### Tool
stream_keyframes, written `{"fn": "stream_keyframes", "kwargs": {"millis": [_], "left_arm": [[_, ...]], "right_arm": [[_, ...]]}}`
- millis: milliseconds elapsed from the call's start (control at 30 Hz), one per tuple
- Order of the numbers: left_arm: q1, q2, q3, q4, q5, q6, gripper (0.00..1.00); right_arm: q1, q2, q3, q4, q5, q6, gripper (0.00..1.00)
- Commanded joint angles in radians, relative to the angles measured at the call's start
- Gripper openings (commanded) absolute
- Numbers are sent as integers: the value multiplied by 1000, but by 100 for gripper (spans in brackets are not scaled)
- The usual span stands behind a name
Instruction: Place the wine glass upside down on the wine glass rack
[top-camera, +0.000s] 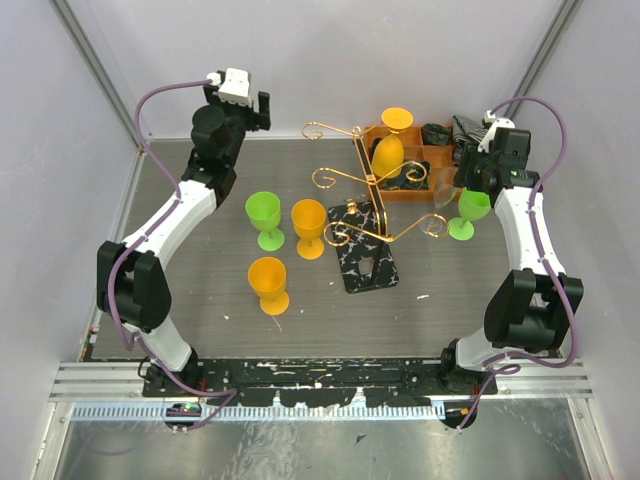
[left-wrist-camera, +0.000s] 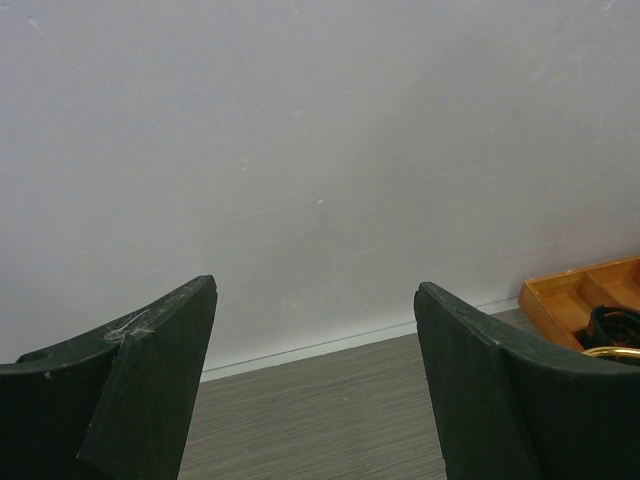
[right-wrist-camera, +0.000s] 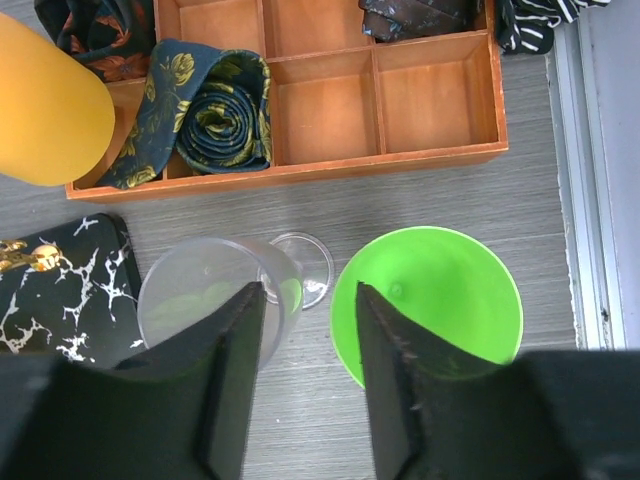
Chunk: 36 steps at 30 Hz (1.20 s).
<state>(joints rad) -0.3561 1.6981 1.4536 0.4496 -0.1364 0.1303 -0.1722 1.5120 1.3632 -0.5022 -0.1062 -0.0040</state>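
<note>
**Task status.** Nothing of the placement is done. The clear wine glass (right-wrist-camera: 190, 295) stands on the table (top-camera: 330, 330), at about 2 o'clock from the marbled base of the wine glass rack (top-camera: 352, 268) and just in front of the orange compartment tray (right-wrist-camera: 430, 158). It has not been lifted, turned over or hung. The grasp, the inversion and the seating on a rack arm all remain.

**Target identification.** A green glass (right-wrist-camera: 430, 300) stands just beside the clear one, at its 3 o'clock. The clear glass is judged the target because its foot shows between the fingertips in the right wrist view. This is not certain.

**Grippers.**
- The right gripper (right-wrist-camera: 308, 290) hangs above the two rims. Its jaws are moderately parted and it holds nothing.
- The left gripper (left-wrist-camera: 315, 290) is raised at 11 o'clock of the table. Its jaws are spread wide, it is empty and it faces the back wall.

**Orientation.** The long axis of the clear glass is vertical, with the mouth up and the foot on the table. The task requires the reverse, so a half-turn about a horizontal axis is judged necessary before seating.

**Other items.**
- An orange glass (top-camera: 388, 155) sits foot-up at 12 o'clock of the rack. Whether it hangs on an arm cannot be told.
- Three more glasses stand upright at 9 o'clock of the rack.
</note>
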Motion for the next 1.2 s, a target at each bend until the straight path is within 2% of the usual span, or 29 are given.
{"fn": "stream_keyframes", "kwargs": {"millis": [0, 233, 367, 600, 633, 933, 1167], "left_arm": [[3, -2, 34, 14, -12, 14, 87], [2, -3, 31, 13, -12, 11, 87], [3, -6, 29, 12, -12, 10, 87], [4, -15, 28, -18, -18, 11, 87], [4, -15, 40, -39, -20, 8, 90], [5, -9, 185, -273, 24, 1, 92], [5, -8, 310, -416, -2, -51, 93]], "right_arm": [[-3, -7, 27, 63, -20, 1, 41], [-3, -11, 22, 50, -15, -16, 23], [-3, -6, 24, 43, -35, -16, 22], [-3, -11, 46, 19, -42, -16, 2], [-3, -16, 53, 13, -39, -18, 1], [-3, -95, 179, -38, -45, 3, 1], [-3, -199, 234, -50, 47, -36, 1]]}}
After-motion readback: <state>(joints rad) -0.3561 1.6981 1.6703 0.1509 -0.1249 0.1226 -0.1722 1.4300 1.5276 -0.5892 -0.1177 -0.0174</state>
